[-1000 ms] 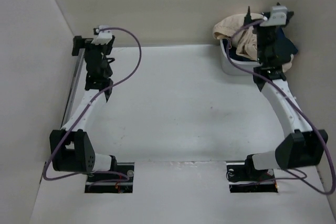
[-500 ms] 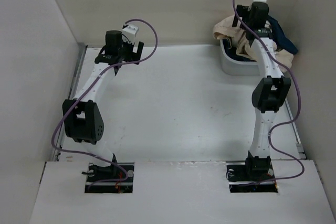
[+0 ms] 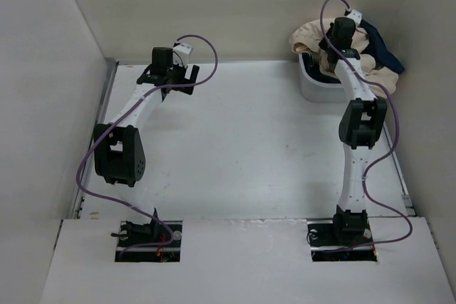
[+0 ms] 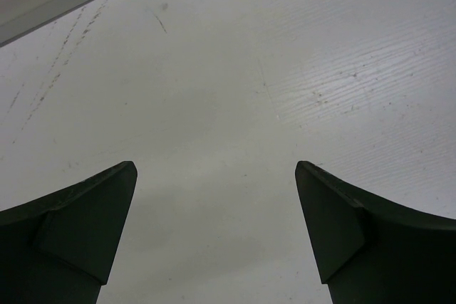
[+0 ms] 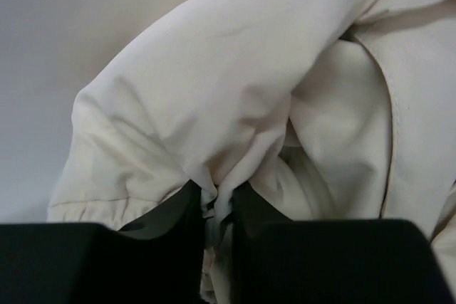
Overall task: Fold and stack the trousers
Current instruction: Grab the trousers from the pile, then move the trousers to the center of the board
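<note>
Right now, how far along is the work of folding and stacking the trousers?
Done: nothing; no folded cloth lies on the table. In hand: the right gripper is pinched on a fold of the beige trousers, which lie heaped in the bin at the far right corner. The left gripper hangs open over bare table. Left: lifting out, spreading, folding, stacking.

The trousers (image 5: 235, 90) are soft woven cloth, pale beige and matt, creased, with a gathered stitched hem; the table (image 4: 214, 69) is a white matt board, smooth overall but marked by fine scratches and faint streaks; the fingers (image 4: 78, 226) of the left gripper (image 4: 216, 176) look like dark matt plastic, slightly dusty; those of the right gripper (image 5: 217, 201) are black and dull; the bin (image 3: 313, 92) is smooth pale grey plastic; a dark blue cloth (image 3: 385, 55) looks matt.
</note>
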Robot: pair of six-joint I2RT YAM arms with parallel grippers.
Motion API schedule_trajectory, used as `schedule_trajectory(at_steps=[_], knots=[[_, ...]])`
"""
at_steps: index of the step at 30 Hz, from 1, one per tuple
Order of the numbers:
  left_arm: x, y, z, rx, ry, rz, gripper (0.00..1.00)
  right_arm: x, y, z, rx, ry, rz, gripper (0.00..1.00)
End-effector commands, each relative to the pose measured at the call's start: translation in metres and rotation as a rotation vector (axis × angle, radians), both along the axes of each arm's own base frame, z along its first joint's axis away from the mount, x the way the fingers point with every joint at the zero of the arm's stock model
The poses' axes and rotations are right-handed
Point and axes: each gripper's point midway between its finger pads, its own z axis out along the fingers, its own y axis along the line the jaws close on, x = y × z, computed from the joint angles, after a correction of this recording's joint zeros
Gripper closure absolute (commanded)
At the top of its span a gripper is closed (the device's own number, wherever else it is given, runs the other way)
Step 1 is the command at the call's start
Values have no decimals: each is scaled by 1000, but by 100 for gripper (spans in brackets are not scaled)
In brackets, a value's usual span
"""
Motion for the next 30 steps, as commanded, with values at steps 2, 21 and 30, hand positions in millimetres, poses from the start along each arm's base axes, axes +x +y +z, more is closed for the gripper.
schedule_trajectory(at_steps=[2, 21, 30], knots=[[2, 3, 46, -10, -118, 18, 2, -6, -1, 91, 38, -215, 13, 99], [-83, 42, 135, 15, -350, 119, 1, -345, 76, 540, -277, -1196, 52, 100], [-134, 115, 174, -1, -495, 318, 0, -518, 231, 592, -73, -1617, 633, 98]])
